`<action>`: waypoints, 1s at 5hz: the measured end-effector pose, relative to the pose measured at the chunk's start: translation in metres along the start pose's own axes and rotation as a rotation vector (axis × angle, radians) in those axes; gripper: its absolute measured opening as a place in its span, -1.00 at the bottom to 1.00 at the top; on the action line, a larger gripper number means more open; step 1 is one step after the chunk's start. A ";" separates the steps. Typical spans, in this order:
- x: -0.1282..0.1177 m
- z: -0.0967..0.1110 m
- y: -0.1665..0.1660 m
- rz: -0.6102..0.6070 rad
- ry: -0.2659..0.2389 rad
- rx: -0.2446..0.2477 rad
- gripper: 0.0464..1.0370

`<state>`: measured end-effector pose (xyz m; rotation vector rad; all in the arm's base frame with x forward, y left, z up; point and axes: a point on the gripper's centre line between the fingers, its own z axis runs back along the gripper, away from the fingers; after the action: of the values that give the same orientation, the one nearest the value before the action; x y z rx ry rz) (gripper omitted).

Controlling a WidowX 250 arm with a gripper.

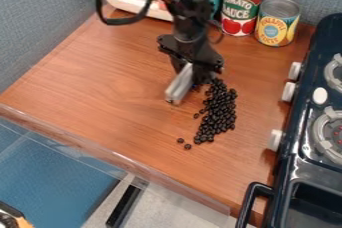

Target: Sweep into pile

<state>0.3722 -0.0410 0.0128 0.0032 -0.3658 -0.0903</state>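
Beans, small and black, lie on the table in a long uneven heap, between the gripper and the toy stove. Two loose beans rest near the lower end of the heap, and another is just beside its left side. The gripper is at the upper end of the heap; its fingers appear closed on the top of a pale bar, which slants down to the left, but how firm this hold is I cannot tell.

The main risk, in my judgement, is scattering: these beans look round, so one fast push may roll them toward the stove or the front edge. If the bar is carried too high, it may pass over the beans; if pressed too hard, it could turn in the grip. Its narrow end may also divide the heap, and a sweep which starts inside it could miss the loose ones.

Behind stand two cans: one has a red and green label with large pale lettering and pictured tomatoes, the other a yellow and blue label with printed words in a round emblem.
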 end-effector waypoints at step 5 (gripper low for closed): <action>-0.006 0.007 -0.027 -0.019 0.032 -0.028 -0.34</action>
<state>0.3622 -0.0673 0.0165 -0.0193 -0.3325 -0.1135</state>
